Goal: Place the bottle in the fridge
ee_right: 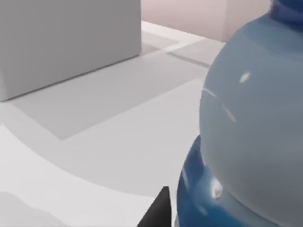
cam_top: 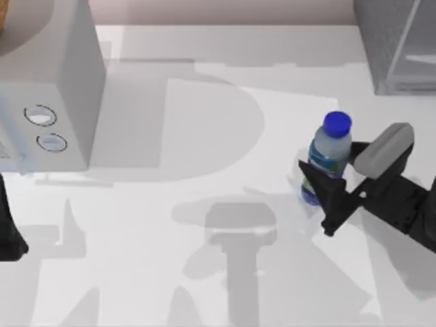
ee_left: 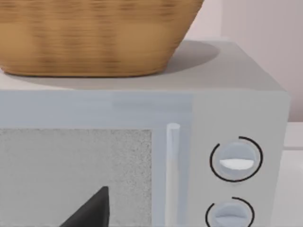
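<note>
Top view: on the right side of the white table [cam_top: 204,286], the right gripper [cam_top: 325,182] of an AgileX arm reaches in from the right edge with its dark fingers spread around the lower body of the bottle [cam_top: 328,155], which stands upright with its blue cap [cam_top: 337,123] uppermost; whether the pads press the plastic cannot be told. The fridge [cam_top: 398,44] sits well apart at the far right corner. At the left stands a light grey box with two round dials [cam_top: 48,88], a woven basket [ee_left: 94,33] on top; the left arm [cam_top: 8,231] is parked at the left edge.
</note>
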`<state>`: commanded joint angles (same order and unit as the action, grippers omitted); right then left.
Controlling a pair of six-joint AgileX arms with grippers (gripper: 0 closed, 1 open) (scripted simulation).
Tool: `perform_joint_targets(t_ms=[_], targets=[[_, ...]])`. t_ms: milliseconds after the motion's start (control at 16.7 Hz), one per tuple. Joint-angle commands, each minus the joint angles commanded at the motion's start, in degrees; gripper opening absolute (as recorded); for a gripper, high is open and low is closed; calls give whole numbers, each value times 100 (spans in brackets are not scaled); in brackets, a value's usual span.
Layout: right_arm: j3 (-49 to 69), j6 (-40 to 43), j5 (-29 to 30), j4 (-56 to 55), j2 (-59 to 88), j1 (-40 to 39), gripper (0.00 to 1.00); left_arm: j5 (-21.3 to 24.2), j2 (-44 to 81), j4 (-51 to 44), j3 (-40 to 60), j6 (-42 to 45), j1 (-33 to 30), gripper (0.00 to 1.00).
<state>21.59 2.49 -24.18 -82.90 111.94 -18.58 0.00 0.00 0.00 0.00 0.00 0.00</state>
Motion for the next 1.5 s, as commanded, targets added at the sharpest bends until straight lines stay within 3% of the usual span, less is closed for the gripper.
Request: perform_joint_targets(t_ms=[300,780,1080,1500], targets=[[-263,67,-575,261,-571,557,1,0,0,0,0,0,0,100],[-233,58,-562,339,-747,585,1,0,0,0,0,0,0,100],[-365,-9,-204,1219,-2028,775,1,0,0,0,0,0,0,100],[-980,-146,708,3654,-5078,1219,1,0,0,0,0,0,0,100]])
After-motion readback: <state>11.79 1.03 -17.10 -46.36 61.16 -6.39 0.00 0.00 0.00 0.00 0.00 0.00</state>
